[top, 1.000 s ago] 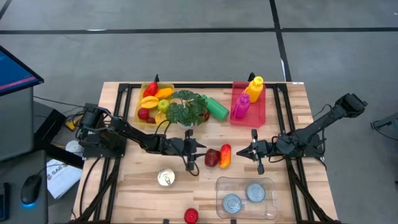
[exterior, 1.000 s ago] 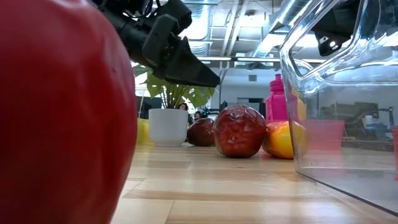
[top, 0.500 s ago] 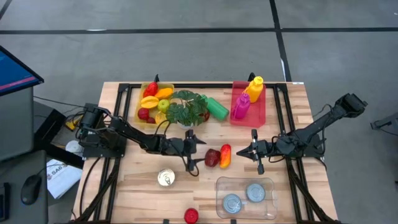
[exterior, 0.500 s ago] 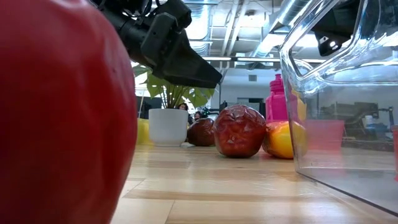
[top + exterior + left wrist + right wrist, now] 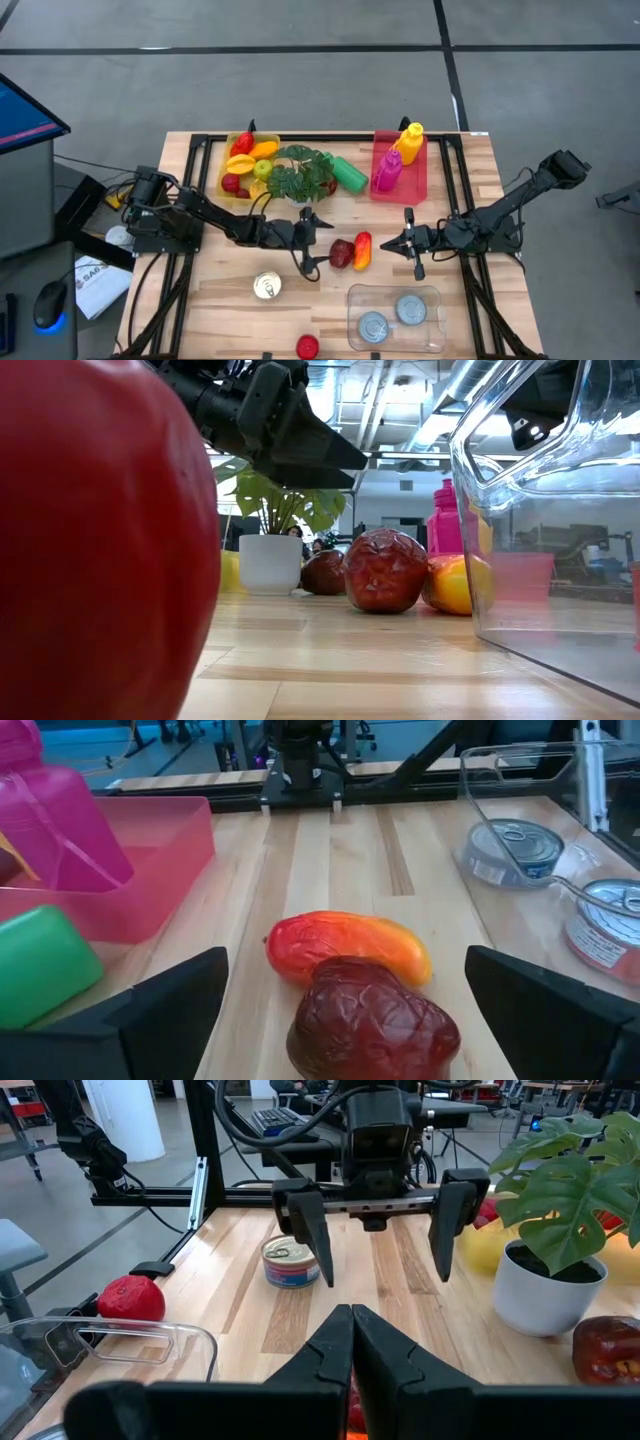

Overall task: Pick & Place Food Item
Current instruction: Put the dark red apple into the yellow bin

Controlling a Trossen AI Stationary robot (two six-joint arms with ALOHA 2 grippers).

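Your left end effector (image 5: 309, 249), fingers spread wide, hovers just beside the wrinkled dark-red fruit (image 5: 341, 254) on the wooden table (image 5: 210, 300); a glossy orange pepper (image 5: 362, 250) touches it. Right end effector (image 5: 411, 243) closed.

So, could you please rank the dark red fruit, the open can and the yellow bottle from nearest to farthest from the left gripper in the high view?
1. Dark red fruit, just right of the left gripper.
2. Open can, toward the front-left.
3. Yellow bottle, in the pink bin at the back right.

red fruit (image 5: 100, 540) — blurred, edge-cut | clear container (image 5: 550, 530) — edge-cut
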